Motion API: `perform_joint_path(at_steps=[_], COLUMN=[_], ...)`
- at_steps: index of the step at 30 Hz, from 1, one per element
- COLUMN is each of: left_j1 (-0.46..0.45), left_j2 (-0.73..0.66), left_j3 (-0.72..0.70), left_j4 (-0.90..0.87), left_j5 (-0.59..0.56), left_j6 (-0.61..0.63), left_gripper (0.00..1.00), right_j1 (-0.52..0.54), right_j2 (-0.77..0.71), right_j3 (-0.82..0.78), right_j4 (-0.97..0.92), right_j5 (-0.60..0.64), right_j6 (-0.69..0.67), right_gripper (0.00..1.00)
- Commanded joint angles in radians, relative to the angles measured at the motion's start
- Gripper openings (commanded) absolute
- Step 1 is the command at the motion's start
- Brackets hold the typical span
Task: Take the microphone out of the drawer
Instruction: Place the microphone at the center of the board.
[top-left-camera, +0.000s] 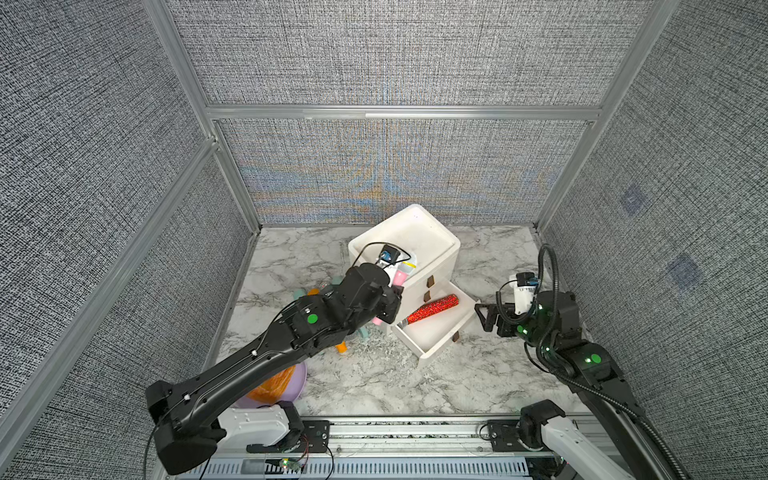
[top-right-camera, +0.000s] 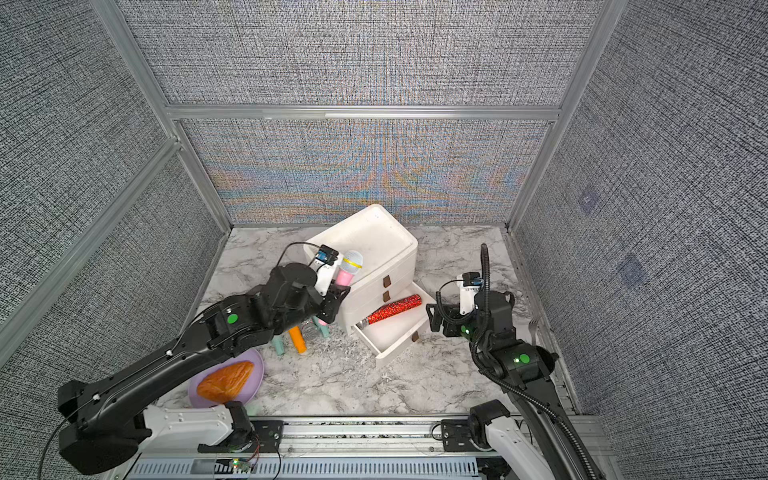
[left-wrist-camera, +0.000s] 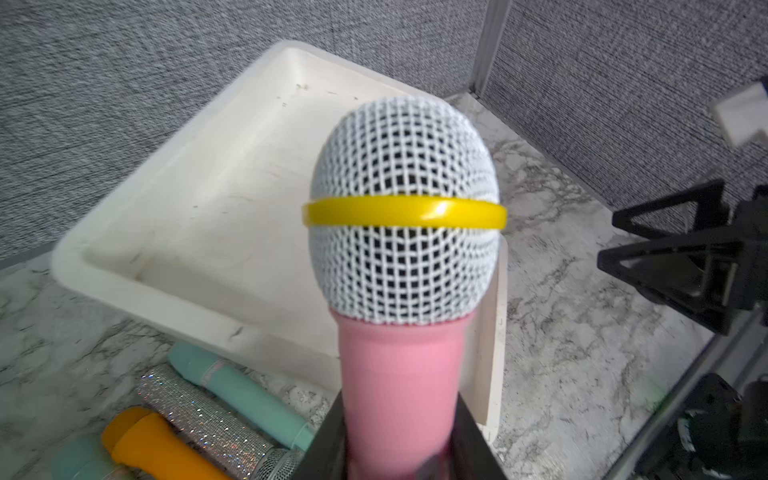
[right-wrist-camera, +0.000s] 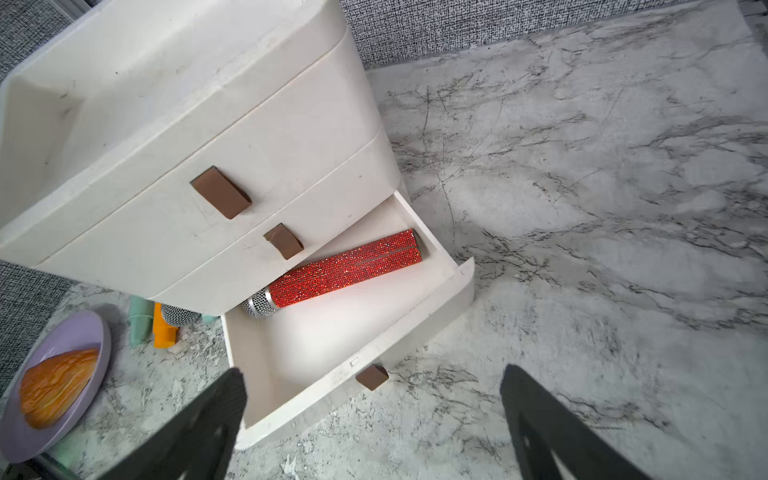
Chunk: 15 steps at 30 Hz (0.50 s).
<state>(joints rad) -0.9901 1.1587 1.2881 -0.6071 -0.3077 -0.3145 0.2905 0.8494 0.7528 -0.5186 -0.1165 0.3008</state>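
My left gripper is shut on the handle of a pink microphone that has a white mesh head and a yellow band. It holds the microphone upright beside the left front corner of the white drawer unit, as a top view shows. The bottom drawer stands pulled out. In it lies a red glitter microphone, seen in both top views. My right gripper is open just right of the drawer front, level with its brown handle, with nothing between its fingers.
Teal, silver glitter and orange microphones lie on the marble table left of the drawer unit. A purple plate with a bread roll sits near the front left. The two upper drawers are closed. Grey walls enclose the table.
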Motion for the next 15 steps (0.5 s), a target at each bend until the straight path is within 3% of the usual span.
perform_joint_path(at_steps=[1,15], left_j1=[0.042,0.319], left_j2=[-0.073,-0.234], left_j3=[-0.059,-0.233], left_j4=[0.056,-0.06], left_j5=[-0.106,-0.115], left_j6=[-0.066,-0.203], left_gripper=[0.0,0.0], right_j1=[0.005,0.022], right_j2=[0.002,0.004], right_j3=[-0.001,-0.008], right_j4=[0.037,0.056], right_j5=[-0.024,-0.053], right_j6=[-0.008,-0.015], right_gripper=[0.98,0.98])
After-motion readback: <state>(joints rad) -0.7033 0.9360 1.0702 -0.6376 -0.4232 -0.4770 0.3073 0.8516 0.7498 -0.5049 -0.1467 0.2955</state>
